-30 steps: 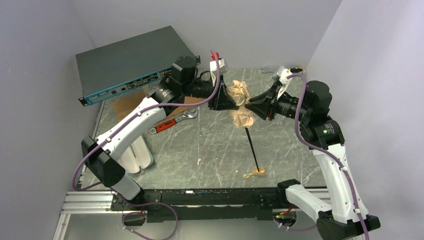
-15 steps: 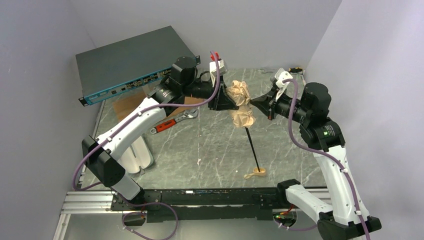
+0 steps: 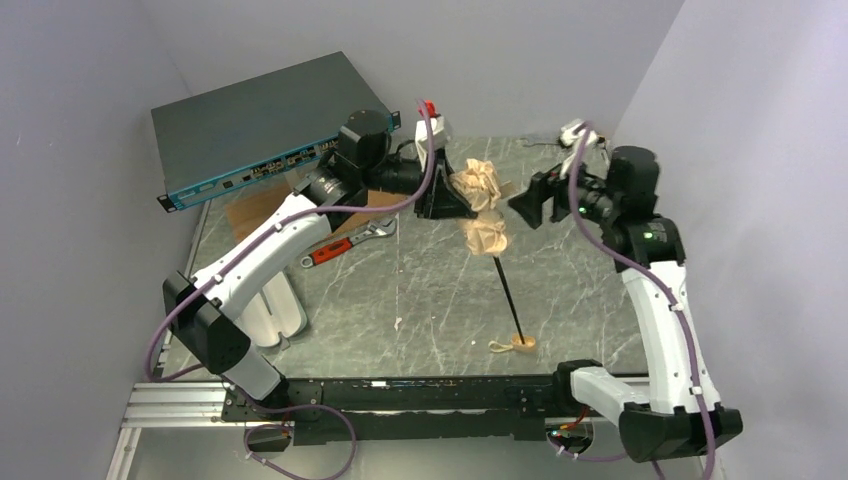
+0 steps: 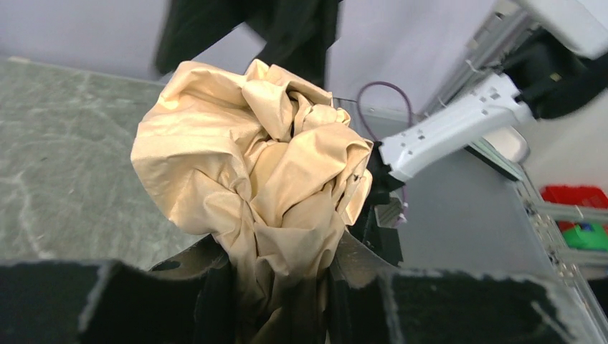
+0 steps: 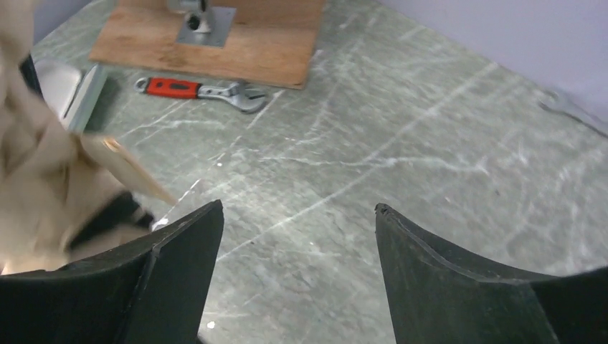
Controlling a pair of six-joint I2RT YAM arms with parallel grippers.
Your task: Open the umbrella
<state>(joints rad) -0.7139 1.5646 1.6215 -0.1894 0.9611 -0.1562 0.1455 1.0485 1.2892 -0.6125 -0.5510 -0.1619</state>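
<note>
The umbrella hangs tilted above the table, its tan fabric crumpled in a bunch. Its thin black shaft slants down to the cream handle, which rests on the table near the front. My left gripper is shut on the fabric bunch, which fills the gap between its fingers in the left wrist view. My right gripper stands open just right of the fabric, apart from it. Nothing lies between its fingertips, and blurred fabric shows at the left edge.
A network switch leans at the back left. A wooden board and a red-handled wrench lie under the left arm. A pale hard case lies at the left front. Walls close in on both sides.
My right gripper has let go of the umbrella fabric, opened wide and drawn back to the right. The left gripper keeps its hold and has not moved.
</note>
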